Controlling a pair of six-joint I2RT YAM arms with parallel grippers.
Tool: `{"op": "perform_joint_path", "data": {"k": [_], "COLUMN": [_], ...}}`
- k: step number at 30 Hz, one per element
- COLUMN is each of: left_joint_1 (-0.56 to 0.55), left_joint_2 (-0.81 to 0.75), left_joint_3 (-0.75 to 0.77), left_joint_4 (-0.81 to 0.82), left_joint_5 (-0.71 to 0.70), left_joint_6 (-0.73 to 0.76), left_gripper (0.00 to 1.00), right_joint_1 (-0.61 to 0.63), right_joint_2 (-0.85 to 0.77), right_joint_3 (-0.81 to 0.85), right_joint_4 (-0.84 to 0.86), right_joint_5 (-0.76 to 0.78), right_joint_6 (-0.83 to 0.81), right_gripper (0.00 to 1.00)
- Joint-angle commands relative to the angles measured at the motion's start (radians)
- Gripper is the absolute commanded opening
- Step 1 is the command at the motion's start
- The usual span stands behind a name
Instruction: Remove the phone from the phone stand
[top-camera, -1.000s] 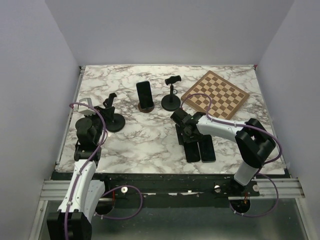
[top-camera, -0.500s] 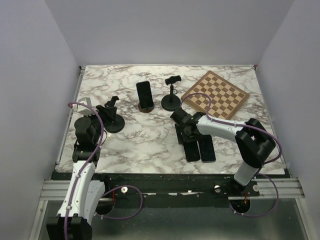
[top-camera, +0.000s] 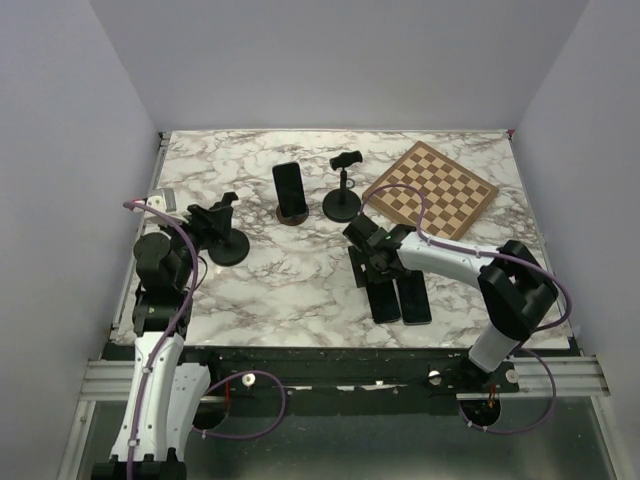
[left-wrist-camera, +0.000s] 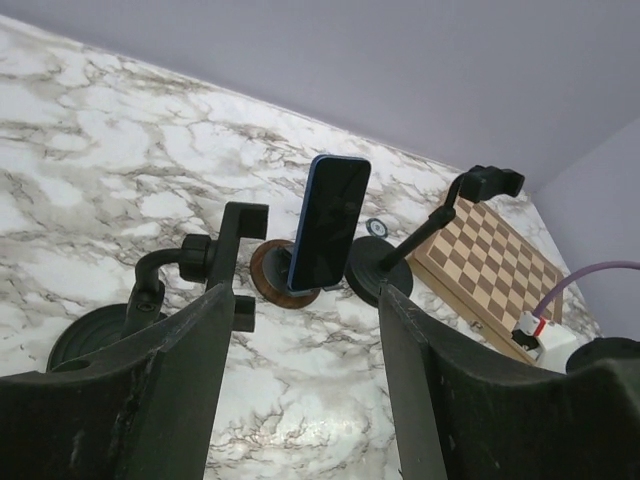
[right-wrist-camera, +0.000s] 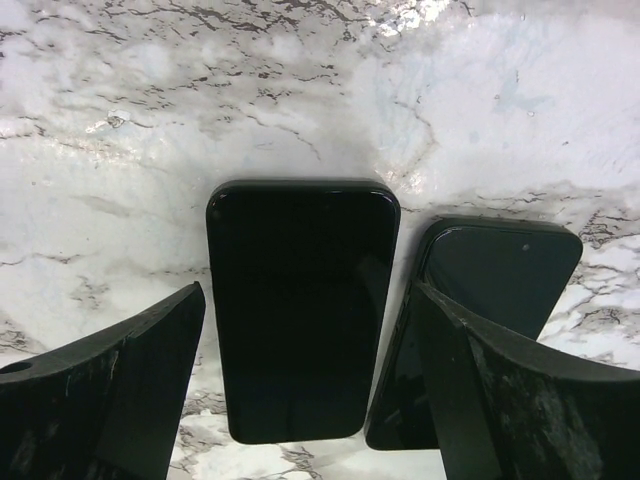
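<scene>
A dark phone stands upright on a round brown stand at the back middle of the table. The left wrist view shows the phone and its stand ahead. My left gripper is open and empty, near the left edge behind an empty black stand, well short of the phone; its jaws frame bare marble. My right gripper is open and empty, low over a flat black phone, with a second flat phone beside it.
An empty black clamp stand stands just right of the phone's stand. A chessboard lies at the back right. The two flat phones lie near the front edge. A small ring lies behind the stands.
My left arm has risen a little, still near the black stand. My right gripper has barely moved over the flat phones.
</scene>
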Motion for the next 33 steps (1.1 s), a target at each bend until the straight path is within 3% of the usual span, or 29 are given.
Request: {"op": "perform_joint_path", "data": {"k": [1,5,12,16,20,22,25,28,33], "left_joint_1": [0.005,0.003,-0.010,-0.106,-0.316,-0.400,-0.507,-0.554,-0.559], "left_joint_2": [-0.046,-0.073,-0.060,-0.005,0.098,0.161,0.283,0.445,0.686], "left_joint_3": [0.094,0.167,0.237,0.288,0.359,0.406,0.498,0.612,0.749], "left_joint_4": [-0.149,-0.217,-0.246,-0.277,-0.325,-0.348,-0.419,-0.500,-0.525], "left_joint_5": [0.040,0.048,0.145,0.139,-0.003,-0.087,-0.261,-0.406,-0.446], "left_joint_6": [0.088,0.123,0.059,0.032,0.067,0.073,0.075,0.036,0.031], "left_gripper": [0.67,0.69,0.79,0.82,0.90,0.99,0.99,0.99,0.99], "right_joint_1": [0.004,0.004,0.004,0.004,0.004,0.005,0.004,0.004,0.004], "right_joint_2": [-0.049,-0.183,-0.440,-0.530,-0.565,-0.578,-0.605,-0.640,-0.686], "right_joint_3": [-0.004,-0.016,-0.099,-0.145,-0.159,-0.161,-0.164,-0.171,-0.171], "right_joint_4": [0.020,0.065,0.173,0.184,0.179,0.169,0.159,0.156,0.137], "right_joint_5": [0.023,-0.005,0.017,0.057,0.054,0.051,0.057,0.064,0.085], "right_joint_6": [-0.025,-0.054,-0.055,-0.032,-0.020,-0.014,-0.009,-0.011,-0.016], "right_gripper": [0.91,0.91,0.91,0.90,0.90,0.89,0.89,0.88,0.88]}}
